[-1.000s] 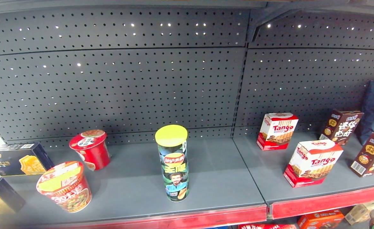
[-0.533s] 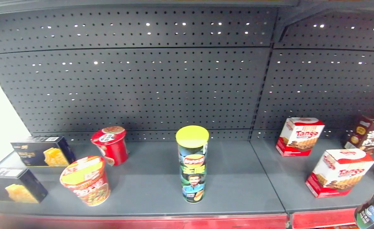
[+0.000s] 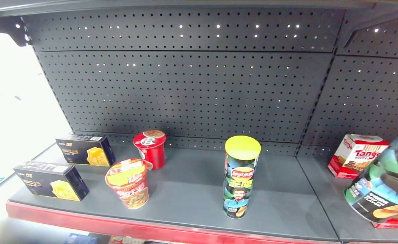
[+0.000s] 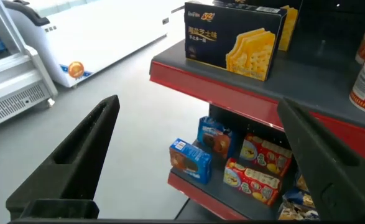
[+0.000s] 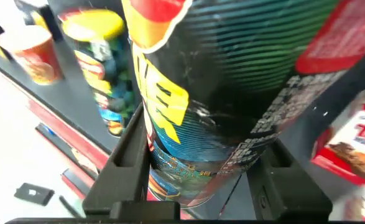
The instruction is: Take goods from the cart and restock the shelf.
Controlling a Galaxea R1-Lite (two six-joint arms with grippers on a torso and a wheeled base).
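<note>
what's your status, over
Left tool open, empty, short of the shelf. Right tool shut on can, tilted, at shelf's right. Second can upright mid-shelf, bare shelf beside it.

The grey metal shelf (image 3: pixel 287 200) lies bare between tall yellow-lidded crisp tube (image 3: pixel 240 179) and red-and-white wafer box (image 3: pixel 354 156). Both flank that gap.

A dark grey shelf (image 3: pixel 192 200) with a red front edge spans the lower frame. At lower left lie two dark boxes (image 3: pixel 51 176), one behind the other. Just right of them stand two red noodle cups (image 3: pixel 129 183). An upright chip can (image 3: pixel 240 176) with a yellow lid stands at centre, and a wafer box (image 3: pixel 356 156) sits at the right.
</note>
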